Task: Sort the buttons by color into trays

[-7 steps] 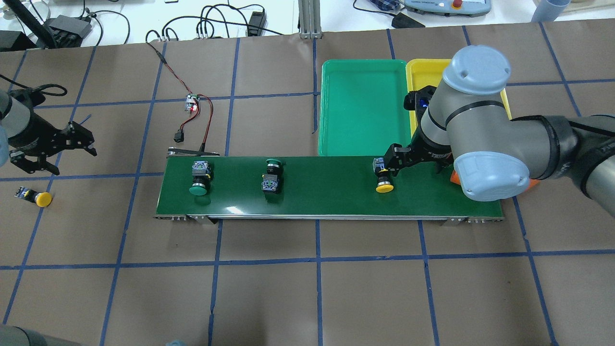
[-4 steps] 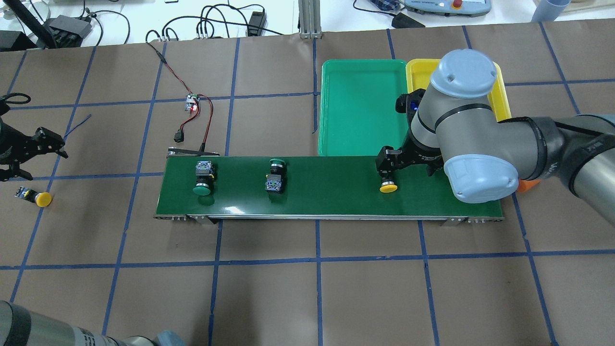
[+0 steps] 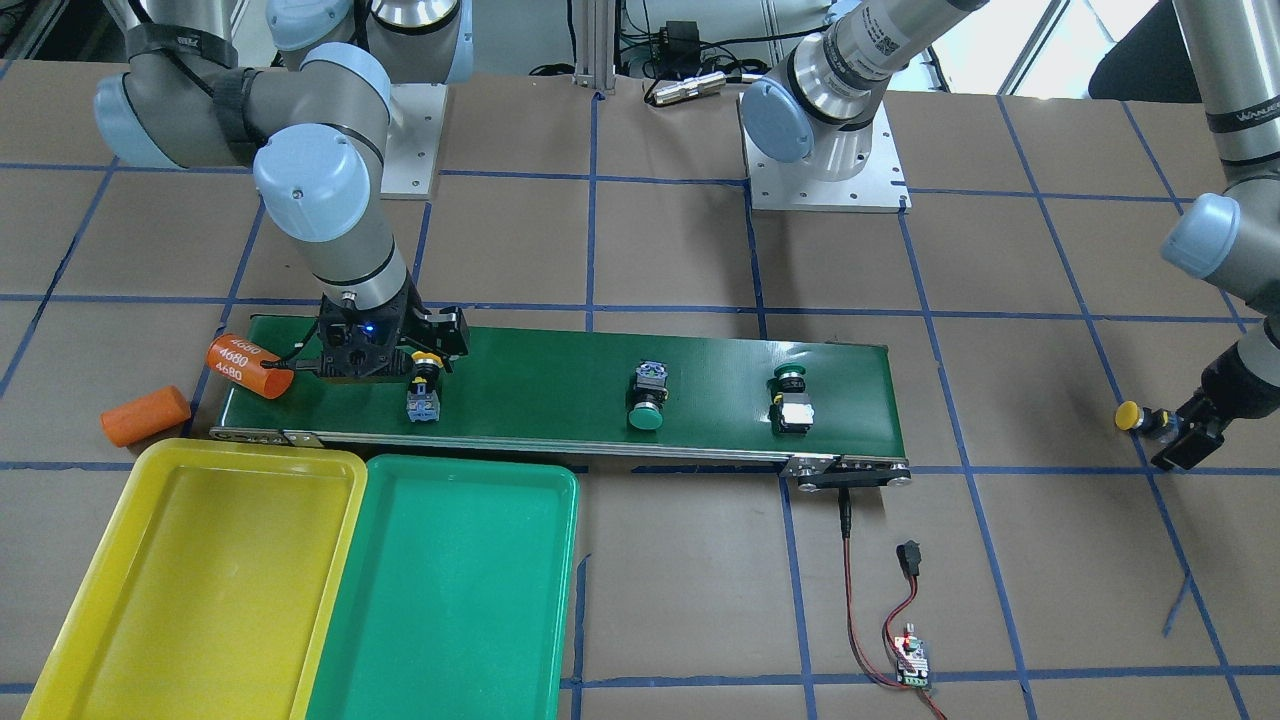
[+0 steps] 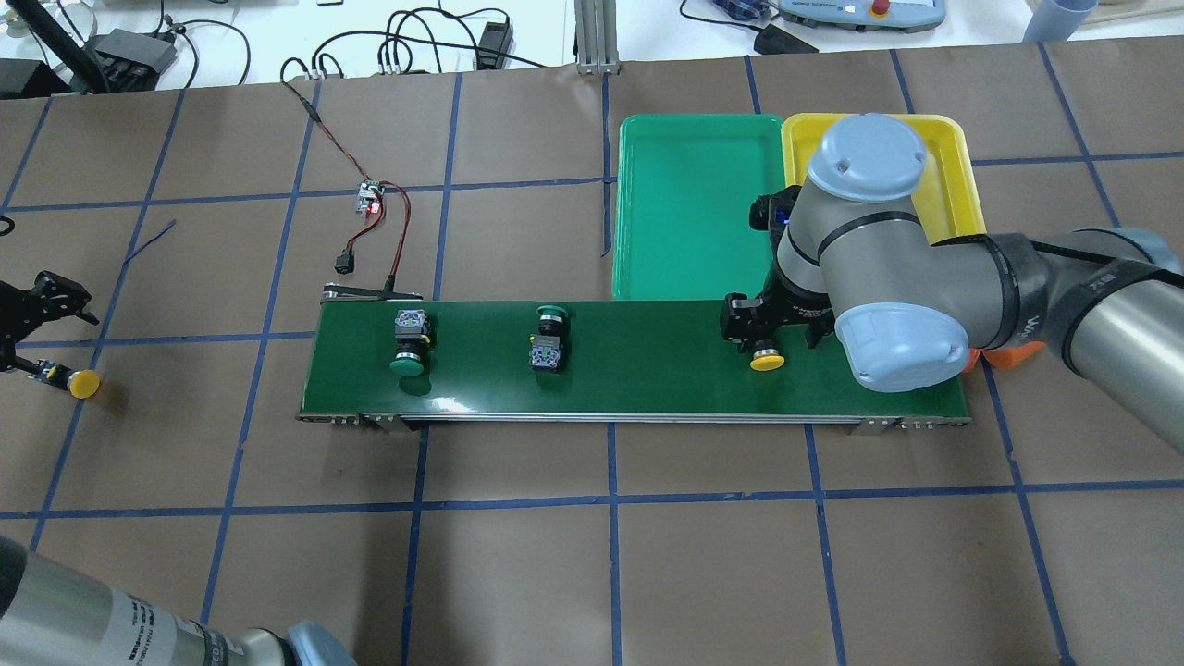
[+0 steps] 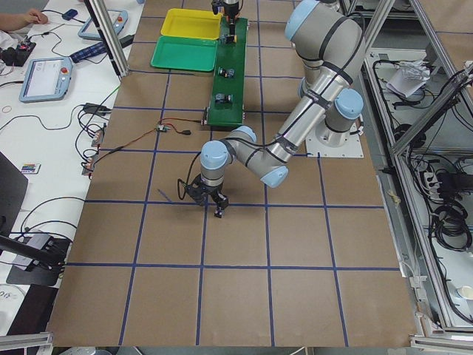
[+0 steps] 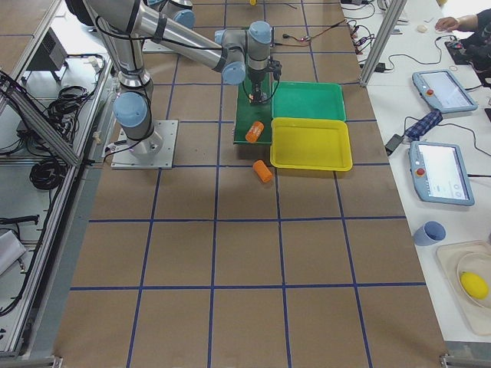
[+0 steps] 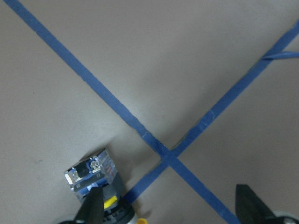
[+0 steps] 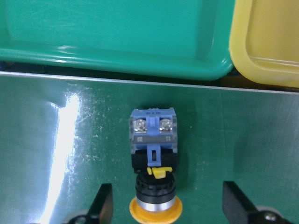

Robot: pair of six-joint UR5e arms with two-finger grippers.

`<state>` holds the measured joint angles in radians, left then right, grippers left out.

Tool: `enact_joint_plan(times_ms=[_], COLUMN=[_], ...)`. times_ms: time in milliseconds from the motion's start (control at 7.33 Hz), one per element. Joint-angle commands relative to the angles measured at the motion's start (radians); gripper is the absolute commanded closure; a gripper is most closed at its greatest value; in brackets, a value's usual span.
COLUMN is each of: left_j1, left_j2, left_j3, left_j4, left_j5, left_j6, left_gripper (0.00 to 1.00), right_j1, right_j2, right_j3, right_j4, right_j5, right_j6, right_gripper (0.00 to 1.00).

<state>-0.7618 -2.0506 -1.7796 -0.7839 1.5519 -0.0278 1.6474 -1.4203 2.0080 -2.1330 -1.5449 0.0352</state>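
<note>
**Jaws astride yellow button [image 4: 767, 357] at the end of the belt [image 4: 647, 379]**

We're at the tray end of the dark-green belt, and the right arm [image 4: 869, 250] is bent low over it. The right jaws are released and spread wide. In the wrist view there's one finger either side of the yellow button, neither touching it. The button lies on its side on the belt, its grey-blue block toward the green tray [image 4: 694, 213] and its cap toward the robot. The yellow tray [image 4: 955, 180] sits right against the green one, both just beyond the belt.

Further along the belt we see a green button [image 4: 408, 351] with its cap toward the robot. Another green button [image 4: 549, 340] lies with its cap toward the far side.

Over at the left arm [image 3: 1205, 235], well away from the belt, the left jaws are low over the brown worktop [image 4: 592, 573], also released. The second yellow button [image 4: 78, 380] lies there on its side just beside one finger, though we cannot tell whether they touch.

An orange cylinder [image 3: 246, 365] marked 4680 rests at the belt's end beside the right jaws.
</note>
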Motion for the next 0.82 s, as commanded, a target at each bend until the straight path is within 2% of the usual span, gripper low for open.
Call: enact_joint_plan(times_ms=[0,136,409,546,682], left_j1=[0.021,0.044,0.052,0.052,0.052], left_j2=[0.001,-0.008,-0.006,-0.006,-0.011], left_j3=[-0.015,-0.015,-0.006,-0.010,-0.011], left_j4=[-0.014,-0.023,-0.058,-0.081,-0.081], left_j5=[0.013,0.013,0.014,0.014,0.014], left_j6=[-0.004,-0.001,0.005,0.005,0.006], left_gripper=[0.00,0.00,0.00,0.07,0.19], right_j1=[0.000,0.000,0.000,0.000,-0.003], right_j2=[0.003,0.004,0.006,0.006,0.006], right_j3=[0.002,0.003,0.006,0.002,-0.005], right_j4=[0.007,0.015,0.015,0.015,0.015], right_j5=[0.000,0.000,-0.004,-0.004,-0.009], right_j6=[-0.003,-0.005,-0.008,-0.012,-0.033], right_gripper=[0.48,0.52,0.52,0.67,0.81])
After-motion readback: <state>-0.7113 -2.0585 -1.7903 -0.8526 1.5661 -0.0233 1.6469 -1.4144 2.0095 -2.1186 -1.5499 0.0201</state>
